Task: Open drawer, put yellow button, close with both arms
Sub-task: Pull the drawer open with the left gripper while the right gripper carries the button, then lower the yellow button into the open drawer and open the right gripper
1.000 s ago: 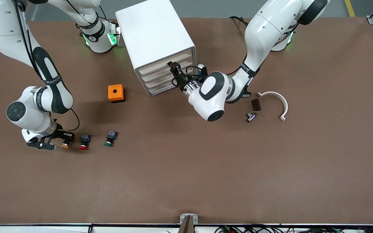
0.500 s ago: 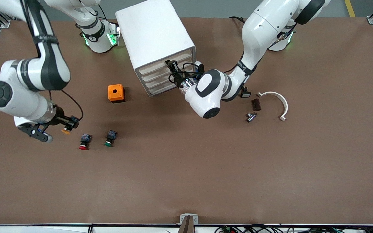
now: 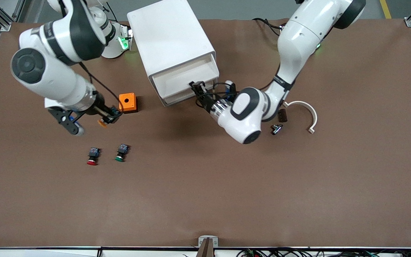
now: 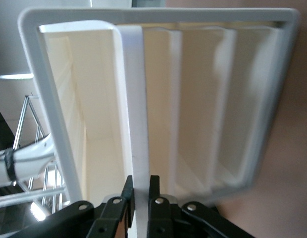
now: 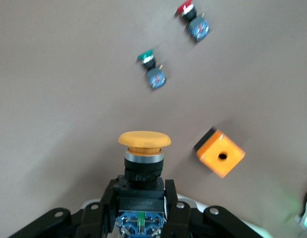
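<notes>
Left wrist view has the left gripper [image 4: 140, 191] w/ jaws pinched narrow on the front lip of the drawer [image 4: 133, 109], the top one of four in the white cabinet [image 4: 158, 17]; it is slid part way out, and the view looks down its cream inside, which the front view shows only as a pale tray sticking out of the cabinet [image 3: 171, 39] face. Right wrist view gives the right gripper [image 5: 143, 196] clamped on the black-and-blue body of the yellow button [image 5: 143, 141], cap pointing away from the wrist, held in the air over bare table; below it lie the orange box [image 5: 220, 153] w/ a hole in its top, a green-capped button [image 5: 152, 69] and a red-capped button [image 5: 193, 20], both blurred. Front view places that right gripper [image 3: 106, 119] just beside the orange box [image 3: 127, 102], toward the right arm's end of the table, yellow button [image 3: 102, 123] in its tips; left gripper [image 3: 200, 91] is at the drawer [image 3: 184, 80] front. Only the front view shows the bits near the left arm: a white curved clip [image 3: 303, 112], a small dark brown block [image 3: 282, 115] and a small metal fitting [image 3: 276, 128]. Count: 2 arms, 1 cabinet w/ 4 drawers, 3 buttons (yellow, red [image 3: 92, 157], green [image 3: 121, 152]), 1 orange box, 1 clip, 1 block, 1 fitting.
</notes>
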`<state>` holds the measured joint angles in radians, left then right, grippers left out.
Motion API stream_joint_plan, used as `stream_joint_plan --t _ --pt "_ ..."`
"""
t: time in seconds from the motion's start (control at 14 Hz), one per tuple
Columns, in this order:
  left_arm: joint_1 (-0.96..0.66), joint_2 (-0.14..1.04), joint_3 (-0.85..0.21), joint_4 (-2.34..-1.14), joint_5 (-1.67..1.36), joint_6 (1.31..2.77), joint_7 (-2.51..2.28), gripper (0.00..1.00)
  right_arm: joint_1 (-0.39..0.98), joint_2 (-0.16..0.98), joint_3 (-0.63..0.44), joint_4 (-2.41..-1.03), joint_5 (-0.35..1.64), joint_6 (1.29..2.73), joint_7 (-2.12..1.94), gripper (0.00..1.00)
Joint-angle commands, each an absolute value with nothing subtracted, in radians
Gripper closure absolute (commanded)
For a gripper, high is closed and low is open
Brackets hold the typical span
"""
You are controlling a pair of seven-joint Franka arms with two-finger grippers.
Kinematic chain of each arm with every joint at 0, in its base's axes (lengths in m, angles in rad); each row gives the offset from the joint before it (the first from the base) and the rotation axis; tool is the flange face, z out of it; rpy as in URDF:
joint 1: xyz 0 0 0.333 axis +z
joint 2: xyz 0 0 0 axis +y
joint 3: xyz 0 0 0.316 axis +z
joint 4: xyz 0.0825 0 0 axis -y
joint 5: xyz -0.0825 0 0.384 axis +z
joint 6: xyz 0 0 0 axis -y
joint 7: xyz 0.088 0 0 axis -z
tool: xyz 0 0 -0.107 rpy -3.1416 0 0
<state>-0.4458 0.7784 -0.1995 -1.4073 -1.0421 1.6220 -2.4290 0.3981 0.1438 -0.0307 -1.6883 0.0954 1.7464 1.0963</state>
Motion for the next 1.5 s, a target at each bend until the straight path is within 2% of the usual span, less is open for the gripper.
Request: stream_joint_plan --t 0.0,0.29,0.36,0.43,0.5,0.64,1.07,1.14,1.21,1.29,1.43 --pt "-0.402 0.816 -0.199 -1.342 -1.058 1.649 -2.373 1.0 0.491 0.127 -0.043 -1.67 0.107 1.727 1.237 1.0" --pt "-0.377 0.816 -0.199 -1.319 -1.058 1.69 -2.37 1.0 0.647 0.118 -0.044 -1.68 0.11 1.773 1.481 1.0" --pt "-0.376 0.816 -0.199 -1.319 -1.058 1.692 -2.37 0.77 0.681 0.12 -0.044 -1.686 0.11 1.796 1.535 1.0" --pt "-0.367 0.815 -0.199 -1.319 -1.058 1.692 -2.37 0.4 0.719 0.124 -0.046 -1.689 0.109 1.821 1.589 1.0" --pt "-0.364 0.815 -0.199 -1.319 -1.058 1.692 -2.365 0.2 0.745 0.127 -0.046 -1.692 0.103 1.844 1.63 1.0" --pt "-0.354 0.808 -0.198 -1.319 -1.057 1.692 -2.332 0.0 0.794 0.153 -0.046 -1.692 0.094 1.9 1.712 1.0" --pt "-0.24 0.801 -0.181 -1.308 -0.99 1.684 -2.162 0.0 0.877 0.239 -0.046 -1.686 0.043 1.959 1.851 1.0" --pt "-0.213 0.801 -0.181 -1.308 -0.968 1.681 -2.123 0.0 0.879 0.242 -0.046 -1.686 0.043 1.963 1.852 0.62" --pt "-0.197 0.799 -0.181 -1.305 -0.924 1.665 -2.084 0.0 0.887 0.253 -0.046 -1.684 0.043 1.965 1.855 0.06" --pt "-0.19 0.799 -0.179 -1.286 -0.851 1.636 -2.051 0.0 0.899 0.261 -0.048 -1.684 0.041 1.967 1.855 0.0" --pt "-0.179 0.796 -0.183 -1.273 -0.685 1.62 -2.019 0.0 0.902 0.264 -0.048 -1.683 0.034 1.967 1.853 0.0"
